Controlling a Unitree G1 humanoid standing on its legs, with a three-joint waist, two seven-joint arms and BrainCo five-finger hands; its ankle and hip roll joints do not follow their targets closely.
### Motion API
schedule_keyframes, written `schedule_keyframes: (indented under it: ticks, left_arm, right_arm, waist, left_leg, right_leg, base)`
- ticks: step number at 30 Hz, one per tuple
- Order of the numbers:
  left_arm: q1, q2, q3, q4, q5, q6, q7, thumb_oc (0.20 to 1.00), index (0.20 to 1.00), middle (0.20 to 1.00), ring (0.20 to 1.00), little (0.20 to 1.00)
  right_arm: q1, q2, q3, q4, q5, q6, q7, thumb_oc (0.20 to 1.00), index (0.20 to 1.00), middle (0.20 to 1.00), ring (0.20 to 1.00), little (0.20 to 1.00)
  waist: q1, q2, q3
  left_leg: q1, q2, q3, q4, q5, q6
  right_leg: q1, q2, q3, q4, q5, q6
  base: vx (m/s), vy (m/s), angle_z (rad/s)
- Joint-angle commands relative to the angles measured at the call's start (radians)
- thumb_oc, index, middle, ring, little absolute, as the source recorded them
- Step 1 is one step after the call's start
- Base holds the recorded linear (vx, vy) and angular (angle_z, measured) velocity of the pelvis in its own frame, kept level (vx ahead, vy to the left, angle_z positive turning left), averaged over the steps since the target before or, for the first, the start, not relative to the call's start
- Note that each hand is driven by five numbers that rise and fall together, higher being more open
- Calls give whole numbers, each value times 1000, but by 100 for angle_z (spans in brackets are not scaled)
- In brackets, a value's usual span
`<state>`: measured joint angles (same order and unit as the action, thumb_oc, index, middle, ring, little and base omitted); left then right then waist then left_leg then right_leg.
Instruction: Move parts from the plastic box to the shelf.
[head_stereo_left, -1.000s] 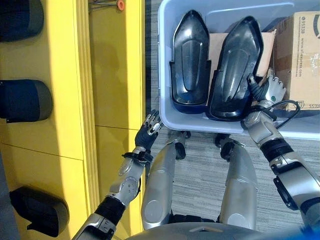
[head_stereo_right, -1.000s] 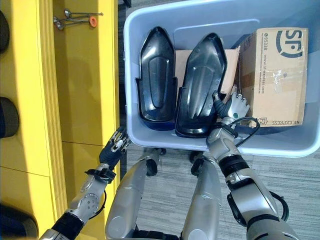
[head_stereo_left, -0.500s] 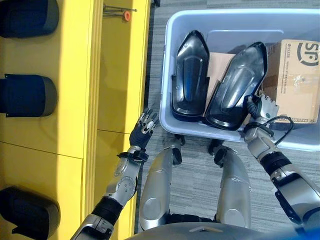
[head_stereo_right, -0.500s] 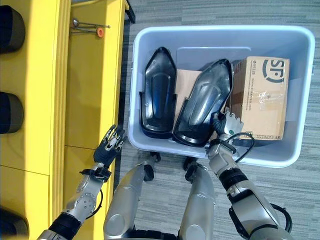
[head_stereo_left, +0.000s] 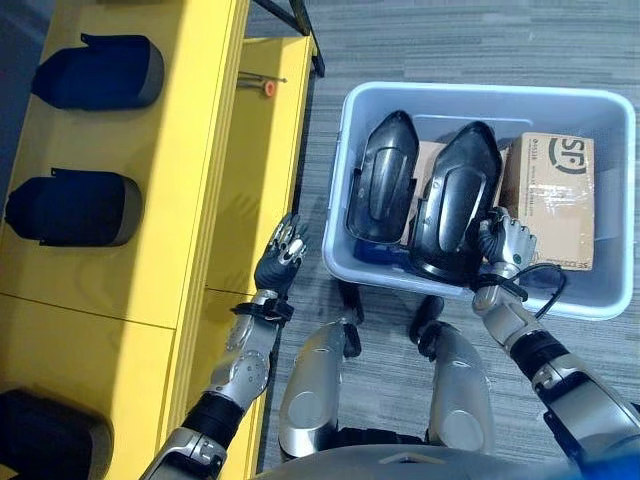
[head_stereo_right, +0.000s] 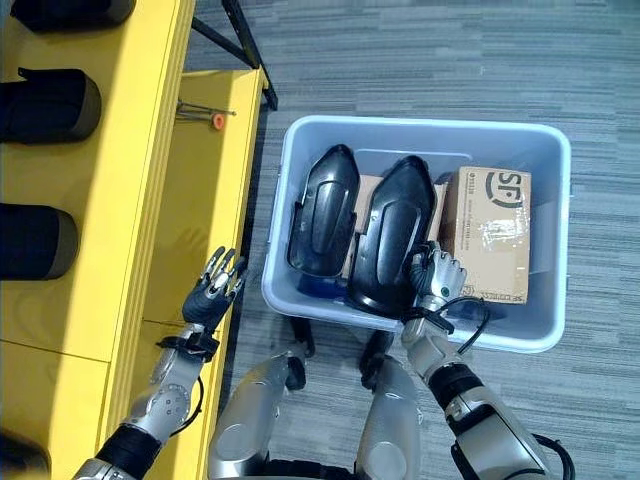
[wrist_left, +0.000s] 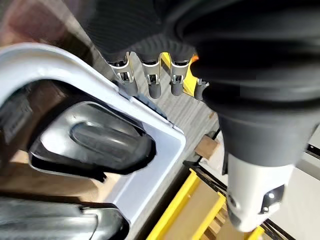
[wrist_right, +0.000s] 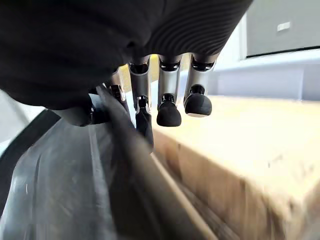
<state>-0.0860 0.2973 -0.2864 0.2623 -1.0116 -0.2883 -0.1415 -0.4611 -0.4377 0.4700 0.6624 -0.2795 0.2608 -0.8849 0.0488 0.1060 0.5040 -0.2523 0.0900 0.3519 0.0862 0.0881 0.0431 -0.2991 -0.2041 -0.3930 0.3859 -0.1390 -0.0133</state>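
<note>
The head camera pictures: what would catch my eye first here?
Two glossy black parts stand side by side in a pale plastic box on the floor, beside a cardboard carton. The right robot hand grips the right-hand part's edge. A bright yellow shelf to the left already holds dark parts.

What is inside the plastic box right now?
The plastic box holds two black parts standing side by side and a cardboard box. Flat cardboard shows behind them; the parts hide the floor beneath.

Two black parts (head_stereo_right: 322, 225) (head_stereo_right: 390, 246) and one cardboard box (head_stereo_right: 486, 234) in one plastic box (head_stereo_right: 420, 133); four black parts (head_stereo_left: 100, 72) (head_stereo_left: 75, 208) (head_stereo_left: 45, 438) on shelf (head_stereo_left: 190, 150).
</note>
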Motion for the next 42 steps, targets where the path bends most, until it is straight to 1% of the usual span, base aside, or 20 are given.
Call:
schedule_keyframes:
  ticks: [1, 4, 9, 11, 15, 16, 18, 19, 20, 21, 24, 25, 26, 29, 32, 34, 36, 39, 41, 42]
  left_arm:
    - [7, 16, 6, -52, -4, -16, 15, 1000, 1000, 1000, 1000, 1000]
    - [1, 12, 13, -46, 4, 2, 24, 1000, 1000, 1000, 1000, 1000]
    - [1, 8, 14, -38, 2, 7, 24, 1000, 1000, 1000, 1000, 1000]
    - [2, 3, 11, -33, 3, 9, 26, 1000, 1000, 1000, 1000, 1000]
    - [1, 0, 11, -37, 5, 13, 31, 1000, 1000, 1000, 1000, 1000]
    - [0, -1, 9, -37, 6, 13, 37, 1000, 1000, 1000, 1000, 1000]
    - [-3, -1, 8, -35, -5, 16, 43, 1000, 1000, 1000, 1000, 1000]
    - [-2, -1, 7, -33, -6, 16, 42, 1000, 1000, 1000, 1000, 1000]
    - [-4, -2, 6, -33, -2, 16, 47, 1000, 1000, 1000, 1000, 1000]
    - [-4, -5, 6, -32, 1, 16, 47, 1000, 1000, 1000, 1000, 1000]
    - [0, -4, 7, -42, 9, 20, 46, 1000, 1000, 1000, 1000, 1000]
    - [0, -4, 7, -45, 10, 18, 46, 1000, 1000, 1000, 1000, 1000]
    - [3, -4, 8, -49, 3, 16, 47, 1000, 1000, 1000, 1000, 1000]
    - [7, -2, 10, -58, 4, 13, 50, 1000, 1000, 1000, 1000, 1000]
    - [15, -5, 16, -63, 8, 13, 53, 1000, 1000, 1000, 1000, 1000]
    - [23, -7, 26, -70, 13, 17, 52, 1000, 1000, 1000, 1000, 1000]
    - [32, -8, 30, -66, 16, 16, 51, 1000, 1000, 1000, 1000, 1000]
    - [42, -13, 34, -60, 10, 13, 50, 1000, 1000, 1000, 1000, 1000]
    - [48, -16, 37, -59, 20, 11, 50, 1000, 1000, 1000, 1000, 1000]
    - [52, -18, 39, -60, 26, 9, 48, 1000, 1000, 1000, 1000, 1000]
  right_arm:
    - [-11, -25, -38, -51, -3, -56, -47, 200, 200, 200, 200, 200]
    - [-37, -43, -77, -64, 2, -63, -7, 200, 200, 200, 200, 200]
    - [-53, -44, -99, -56, 32, -71, 37, 200, 200, 200, 200, 200]
    - [-63, -35, -104, -46, 84, -87, 57, 200, 200, 200, 200, 200]
    - [-75, -21, -123, -40, 173, -159, 94, 200, 200, 200, 200, 200]
    - [-80, -14, -132, -40, 221, -172, 112, 200, 200, 200, 200, 200]
    - [-88, -4, -145, -31, 208, -182, 124, 200, 200, 200, 200, 200]
    - [-95, -1, -147, -22, 236, -198, 146, 200, 200, 200, 200, 200]
    - [-102, 7, -147, -21, 288, -202, 166, 200, 200, 200, 200, 200]
    - [-103, 14, -151, -19, 343, -221, 186, 200, 200, 200, 200, 200]
    - [-104, 34, -167, -24, 411, -276, 231, 200, 200, 200, 200, 200]
    - [-104, 37, -173, -31, 423, -281, 246, 200, 200, 200, 200, 200]
    - [-98, 46, -191, -52, 460, -298, 281, 200, 200, 200, 200, 200]
    - [-88, 50, -198, -72, 469, -312, 296, 200, 200, 200, 200, 200]
    - [-69, 54, -212, -113, 494, -329, 337, 200, 200, 200, 200, 200]
    - [-37, 64, -224, -170, 545, -342, 389, 200, 200, 200, 200, 200]
    - [-18, 71, -231, -190, 566, -342, 413, 200, 200, 200, 200, 200]
    - [-4, 75, -234, -205, 561, -333, 416, 200, 200, 200, 200, 200]
    - [3, 83, -234, -215, 586, -323, 420, 200, 200, 200, 200, 200]
    - [8, 85, -237, -214, 578, -329, 417, 200, 200, 200, 200, 200]
  waist:
    - [11, -15, 16]
    - [12, -18, 16]
    - [16, -18, 16]
    - [18, -17, 16]
    - [18, -10, 16]
    - [18, -8, 16]
    - [18, -5, 16]
    - [19, -4, 16]
    - [20, -3, 16]
    - [20, -2, 16]
    - [20, 1, 16]
    - [19, 1, 16]
    - [17, 2, 16]
    - [14, 1, 16]
    - [8, -3, 16]
    - [1, -10, 15]
    - [-1, -15, 0]
    - [-2, -20, -14]
    - [-1, -23, -26]
    - [1, -25, -31]
  left_leg:
    - [80, 34, -65, -6, -69, -66]
    - [135, 46, -70, -34, -52, -79]
    - [156, 48, -70, -30, -56, -80]
    - [159, 49, -69, -26, -56, -82]
    - [161, 48, -68, -25, -58, -81]
    - [160, 46, -69, -24, -59, -81]
    - [156, 43, -69, -19, -62, -79]
    - [153, 43, -68, -15, -64, -79]
    - [150, 43, -67, -13, -64, -80]
    - [149, 43, -66, -12, -64, -80]
    - [149, 42, -65, -15, -63, -80]
    - [151, 43, -64, -17, -63, -80]
    - [160, 42, -62, -23, -61, -82]
    - [172, 44, -59, -29, -60, -84]
    - [197, 47, -54, -34, -61, -85]
    - [237, 51, -49, -45, -61, -89]
    - [254, 55, -48, -48, -62, -91]
    - [265, 56, -46, -49, -62, -92]
    - [274, 58, -46, -48, -64, -92]
    - [279, 59, -46, -47, -65, -92]
  right_leg:
    - [72, 2, 82, -80, 52, 89]
    - [138, 7, 68, -91, 40, 79]
    - [166, 3, 57, -92, 35, 73]
    - [173, 1, 54, -92, 35, 70]
    - [171, -3, 52, -87, 33, 68]
    - [170, -5, 51, -86, 32, 67]
    - [165, -7, 51, -80, 30, 65]
    - [161, -8, 51, -77, 31, 65]
    - [157, -10, 51, -74, 31, 64]
    - [154, -11, 51, -73, 31, 63]
    - [149, -13, 52, -65, 27, 61]
    - [149, -13, 51, -63, 26, 61]
    - [154, -15, 51, -60, 23, 61]
    - [163, -17, 50, -62, 23, 62]
    - [186, -19, 51, -69, 22, 62]
    - [229, -18, 53, -90, 25, 63]
    - [248, -16, 55, -99, 24, 62]
    - [261, -14, 54, -102, 22, 60]
    - [273, -13, 53, -105, 20, 58]
    - [280, -12, 52, -106, 19, 57]
  base:
    - [65, 13, -6]
    - [84, 17, -6]
    - [49, 12, 1]
    - [50, 21, 1]
    - [24, 34, 0]
    - [0, 0, 0]
    - [0, 0, 0]
    - [0, 0, 0]
    - [0, 0, 0]
    - [0, 0, 0]
    - [0, 0, 0]
    - [9, 45, -1]
    - [9, 38, 0]
    - [10, 27, 0]
    - [30, 27, -2]
    - [78, 25, -2]
    - [90, 11, -1]
    - [62, 5, 0]
    - [65, 10, 0]
    - [72, 5, 1]
